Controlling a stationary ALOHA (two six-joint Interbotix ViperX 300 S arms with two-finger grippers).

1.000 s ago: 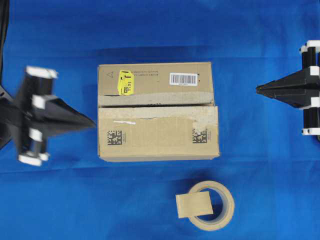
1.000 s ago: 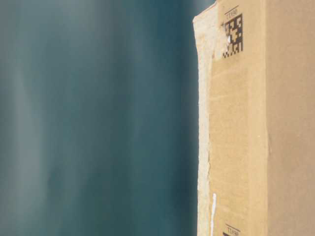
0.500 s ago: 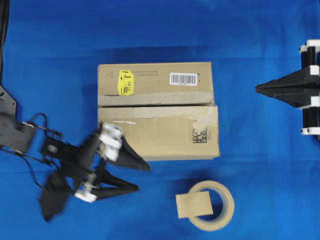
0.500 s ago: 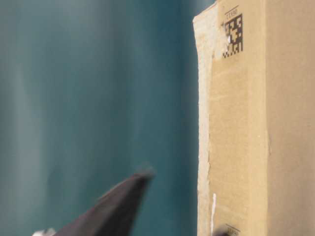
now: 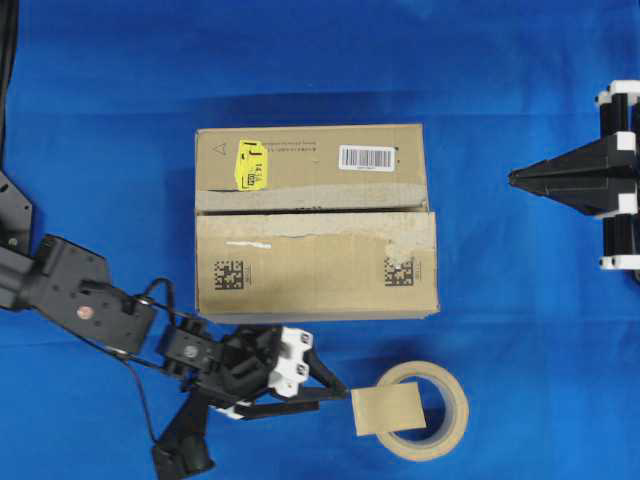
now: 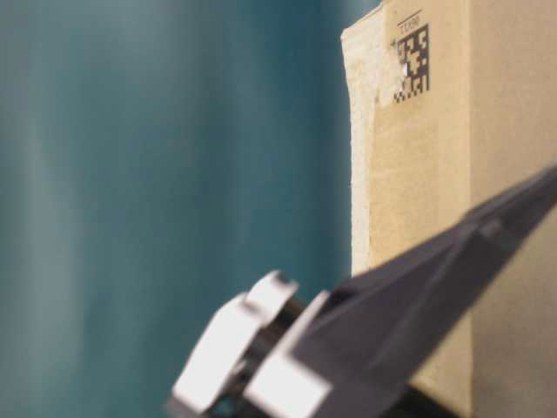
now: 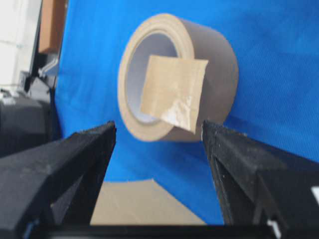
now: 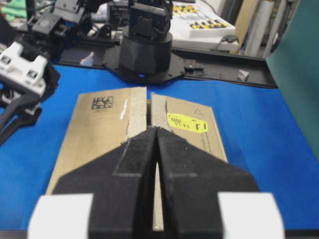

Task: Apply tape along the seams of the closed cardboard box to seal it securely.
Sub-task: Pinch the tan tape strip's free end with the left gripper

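The cardboard box (image 5: 316,225) lies closed in the middle of the blue cloth, and its seam (image 5: 310,211) runs dark between the two top flaps. The tape (image 5: 388,409), a small tan rectangle, rests on the near left side of a roll. My left gripper (image 5: 346,397) stands open just left of the tape, empty. In the left wrist view the tape (image 7: 172,92) hangs ahead of the left gripper (image 7: 158,130), apart from both fingers. My right gripper (image 5: 513,178) is shut and empty, off the box's right end, pointing along the seam (image 8: 148,104).
A round beige tape roll (image 5: 440,410) lies flat in front of the box, near the table's front edge. An old pale ragged strip (image 5: 300,195) runs along the seam. The table-level view shows the box's side (image 6: 426,174) with a left finger (image 6: 418,296) across it.
My left arm has swung from the box's left end round to its front and opened its jaws; they now point at the tape. The right arm has not moved.
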